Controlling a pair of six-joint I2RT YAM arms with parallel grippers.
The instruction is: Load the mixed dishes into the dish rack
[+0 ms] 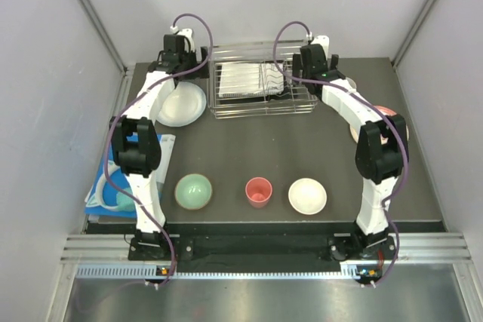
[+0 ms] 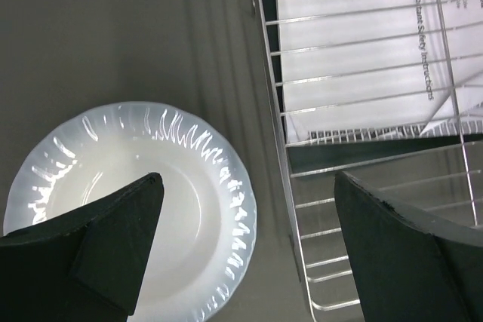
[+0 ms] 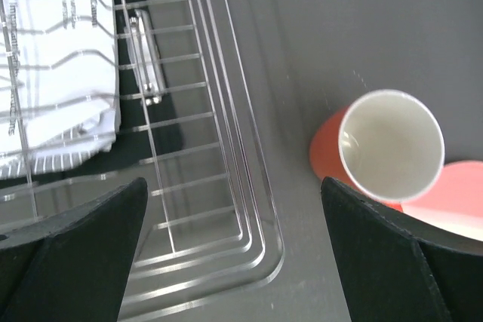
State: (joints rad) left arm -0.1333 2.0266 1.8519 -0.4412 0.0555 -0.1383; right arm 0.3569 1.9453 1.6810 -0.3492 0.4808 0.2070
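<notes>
Silver wire at the far middle of the table — that's the dish rack (image 1: 260, 81), with a white printed paper (image 1: 241, 79) seen through its grid. We have the left gripper (image 2: 247, 182) hanging over the rack's left edge, fingers spread wide and holding nothing. Below it lies the white plate (image 2: 128, 209), flat on the table just beside the rack. Over on the other side, the right gripper (image 3: 234, 186) is spread just as wide above the rack's right corner, also empty. Right there we see the orange mug (image 3: 389, 145), mouth up, near the rack's outer side and just beside the pale pink plate (image 3: 453, 194). Along the near edge — three pieces in a row, well apart: the mint-green bowl (image 1: 194, 191), the small pink cup (image 1: 259, 191), then the cream-white bowl (image 1: 307, 196). A blue sheet (image 1: 96, 190) lies at the left edge beside the left arm.
</notes>
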